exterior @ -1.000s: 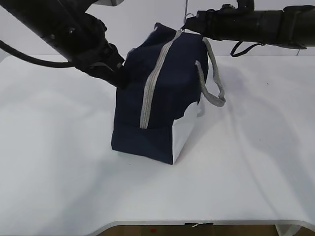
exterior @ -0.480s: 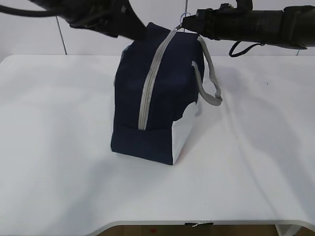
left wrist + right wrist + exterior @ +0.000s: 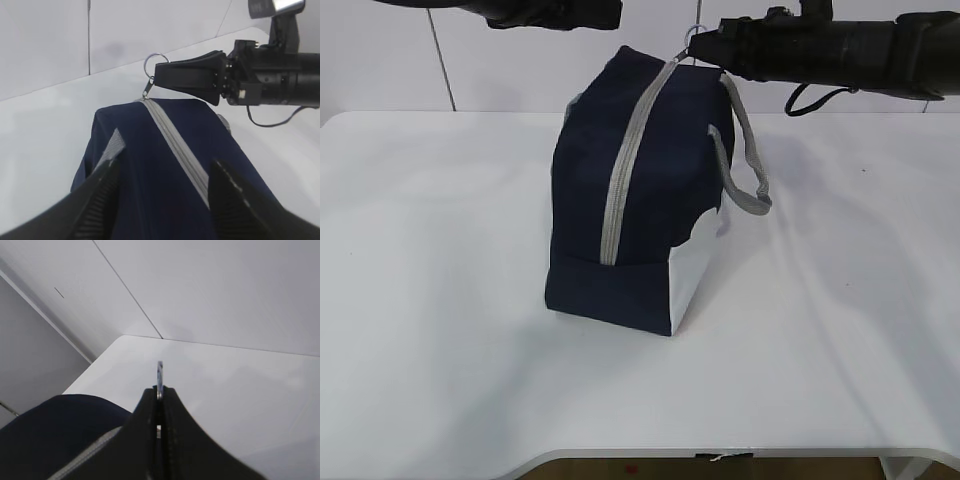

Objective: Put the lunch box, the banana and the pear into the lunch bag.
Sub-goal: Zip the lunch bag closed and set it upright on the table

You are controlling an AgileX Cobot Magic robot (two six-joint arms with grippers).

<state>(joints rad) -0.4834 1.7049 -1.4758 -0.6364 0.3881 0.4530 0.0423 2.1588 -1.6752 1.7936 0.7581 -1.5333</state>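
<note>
Exterior view: lunch bag (image 3: 640,200) standing upright near the middle of the white tabletop (image 3: 440,300), navy fabric, grey zipper (image 3: 625,170) running closed up the near face and over the top, grey webbing handle (image 3: 745,160) drooping on the right side, white lower corner facing the camera. Right claw (image 3: 698,42) reaching in from the right at the bag's top far edge, jaws pressed together on the ring pull (image 3: 156,61); confirmed in the left wrist view and in the right wrist view, with the thin ring edge (image 3: 160,372) poking up between the shut fingers. Left claw (image 3: 162,182) hovering just above the bag top, fingers spread apart, holding nothing, clear of the fabric as far as visible; its fingers showing at the top edge of the exterior view, left of centre.

No lunch box, banana or pear anywhere on the tabletop. Zipper shut along its whole visible length. Judged from that: items most likely already inside, bag zipped, task at or very near its end. Contents themselves hidden, so not confirmable. Left to do: left claw back down to close at the bag's top, then release of the ring pull and withdrawal of both arms.
</note>
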